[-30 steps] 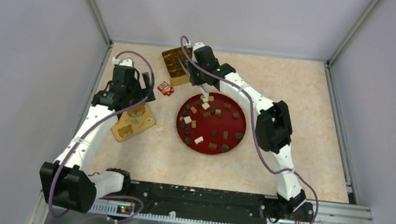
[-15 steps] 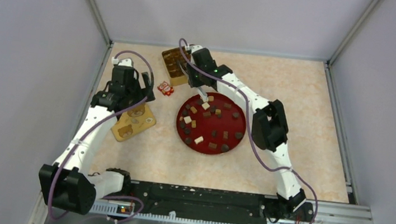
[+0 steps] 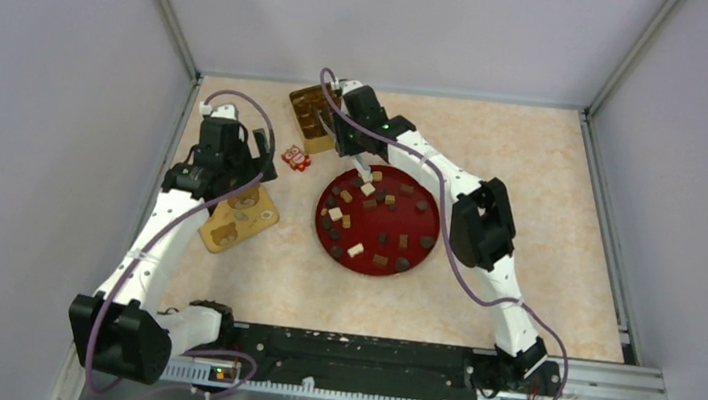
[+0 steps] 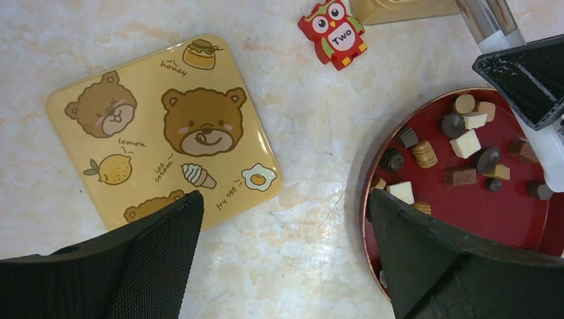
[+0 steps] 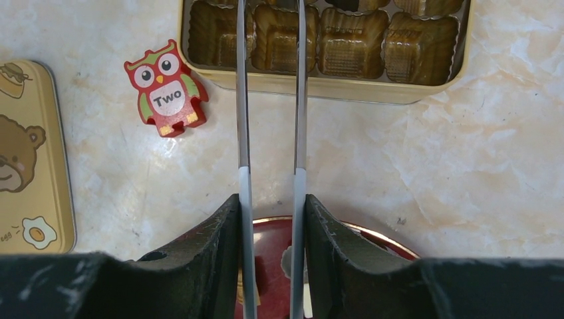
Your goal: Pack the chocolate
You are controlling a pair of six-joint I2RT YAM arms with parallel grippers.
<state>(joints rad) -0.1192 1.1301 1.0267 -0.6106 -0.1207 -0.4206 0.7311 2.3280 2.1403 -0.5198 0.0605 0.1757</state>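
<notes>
We found the chocolate (image 3: pixel 368 190) on the plate (image 4: pixel 495 222), at the middle of the tabletop (image 3: pixel 533 180). The tin (image 5: pixel 372 93) sat behind the plate to its left. The owl figure (image 3: pixel 296 158) lay just beside the tin's near end, and the lid (image 3: pixel 239 215) lay farther left and nearer.

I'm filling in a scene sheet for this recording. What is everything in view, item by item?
chocolates: many, dark brown, tan and white, on the plate
plate: one, dark red, round, mid-table
tin: one, gold, fluted cups inside, beyond the plate; near row of cups empty
lid: one, tan with bear prints, flat on the table left of the plate
owl figure: one, red and white, marked "Two", between lid and tin
tweezers: one pair, metal, reaching over the plate
table: one, pale marbled
walls: three, pale grey, around the table
left pincer: black, open, above the gap between lid and plate
right pincer: black, shut on the tweezers, over the plate's far rim
</notes>
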